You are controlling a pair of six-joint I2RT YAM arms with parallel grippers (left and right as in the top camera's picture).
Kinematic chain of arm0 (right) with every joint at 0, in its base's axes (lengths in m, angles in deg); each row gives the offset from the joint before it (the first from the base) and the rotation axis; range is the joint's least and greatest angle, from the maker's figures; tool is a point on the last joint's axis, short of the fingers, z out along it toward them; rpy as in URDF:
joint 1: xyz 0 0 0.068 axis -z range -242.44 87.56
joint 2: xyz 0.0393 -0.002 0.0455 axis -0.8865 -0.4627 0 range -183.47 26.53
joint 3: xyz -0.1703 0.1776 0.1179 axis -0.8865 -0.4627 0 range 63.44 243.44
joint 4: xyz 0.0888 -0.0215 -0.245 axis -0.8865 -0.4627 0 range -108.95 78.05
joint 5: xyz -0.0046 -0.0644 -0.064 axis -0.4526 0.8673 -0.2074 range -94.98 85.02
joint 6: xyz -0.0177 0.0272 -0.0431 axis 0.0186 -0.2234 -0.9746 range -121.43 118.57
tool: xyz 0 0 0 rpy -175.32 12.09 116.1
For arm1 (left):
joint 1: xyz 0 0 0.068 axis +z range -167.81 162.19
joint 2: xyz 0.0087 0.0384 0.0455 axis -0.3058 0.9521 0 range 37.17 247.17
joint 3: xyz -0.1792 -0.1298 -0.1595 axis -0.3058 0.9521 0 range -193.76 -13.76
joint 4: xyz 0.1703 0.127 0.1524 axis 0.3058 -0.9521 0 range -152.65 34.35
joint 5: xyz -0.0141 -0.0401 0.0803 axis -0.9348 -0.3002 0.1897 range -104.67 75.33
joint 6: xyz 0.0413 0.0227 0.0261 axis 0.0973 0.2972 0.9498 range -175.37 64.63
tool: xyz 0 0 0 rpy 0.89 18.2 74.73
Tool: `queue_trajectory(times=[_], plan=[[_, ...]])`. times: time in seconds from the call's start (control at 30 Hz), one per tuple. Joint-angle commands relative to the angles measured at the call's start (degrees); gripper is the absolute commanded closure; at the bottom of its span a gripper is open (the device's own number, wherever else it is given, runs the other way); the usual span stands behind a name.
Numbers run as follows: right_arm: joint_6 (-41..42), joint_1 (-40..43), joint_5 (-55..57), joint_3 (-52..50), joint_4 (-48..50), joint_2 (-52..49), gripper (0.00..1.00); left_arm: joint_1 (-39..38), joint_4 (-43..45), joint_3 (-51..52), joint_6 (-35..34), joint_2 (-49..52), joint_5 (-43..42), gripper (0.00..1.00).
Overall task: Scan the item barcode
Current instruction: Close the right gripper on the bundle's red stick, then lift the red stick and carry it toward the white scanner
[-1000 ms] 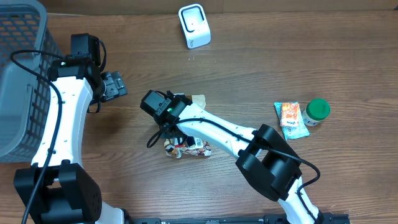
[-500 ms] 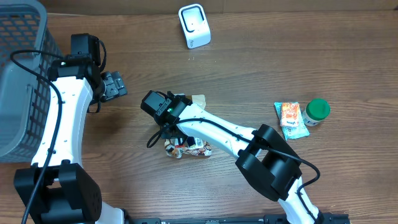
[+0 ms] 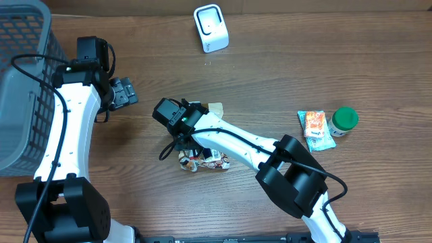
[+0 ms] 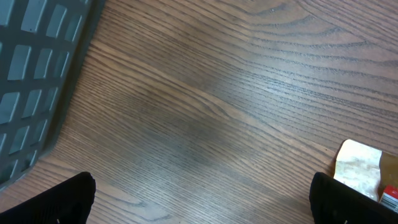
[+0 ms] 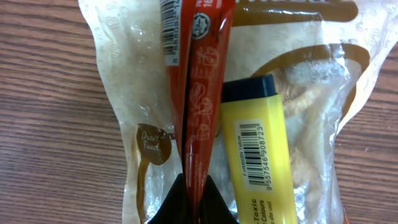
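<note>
My right gripper (image 5: 194, 186) is shut on the lower end of a narrow red sachet (image 5: 200, 81), which has a barcode near its top. The sachet lies over a clear snack bag (image 5: 311, 93), beside a yellow marker (image 5: 258, 162) with its own barcode label. From overhead, that pile (image 3: 206, 159) sits at mid-table under the right gripper (image 3: 191, 144). A white scanner (image 3: 210, 27) stands at the back edge. My left gripper (image 3: 122, 92) hovers open over bare wood, and its dark fingertips (image 4: 68, 199) are set wide apart.
A grey mesh basket (image 3: 23, 81) fills the left side, and its wall (image 4: 37, 74) shows in the left wrist view. A tan corner of the snack bag lies at the back of the pile. An orange and teal sachet (image 3: 315, 128) and a green-lidded jar (image 3: 344, 121) lie at the right.
</note>
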Motion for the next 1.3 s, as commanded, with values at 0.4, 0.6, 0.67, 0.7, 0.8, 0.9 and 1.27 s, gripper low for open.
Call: queue_trajectory(times=[0.4, 0.6, 0.67, 0.7, 0.8, 0.9, 1.27], plan=[[-20.63, 0.94, 1.60, 12.07, -4.48, 1.46, 0.96, -0.13, 0.07, -0.79, 1.07, -0.79, 0.37, 0.00], [-20.61, 3.32, 1.75, 17.46, -9.29, 1.46, 0.96, -0.13, 0.07, -0.79, 1.07, -0.79, 0.37, 0.00], [-20.61, 4.72, 1.53, 18.53, -9.97, 1.46, 0.97, -0.13, 0.07, -0.79, 1.07, -0.79, 0.37, 0.00], [-20.61, 5.27, 1.53, 18.82, -10.05, 1.46, 0.96, -0.13, 0.07, -0.79, 1.07, -0.79, 0.37, 0.00], [-20.63, 6.95, 1.70, 18.86, -10.05, 1.46, 0.97, -0.13, 0.07, -0.79, 1.07, -0.79, 0.37, 0.00], [-20.68, 8.83, 3.45, 18.86, -9.88, 1.44, 0.96, -0.11, 0.07, -0.79, 1.07, -0.79, 0.37, 0.00], [-33.11, 15.52, 10.36, 29.20, -15.91, 1.44, 0.97, -0.13, 0.07, -0.79, 1.07, -0.79, 0.37, 0.00]])
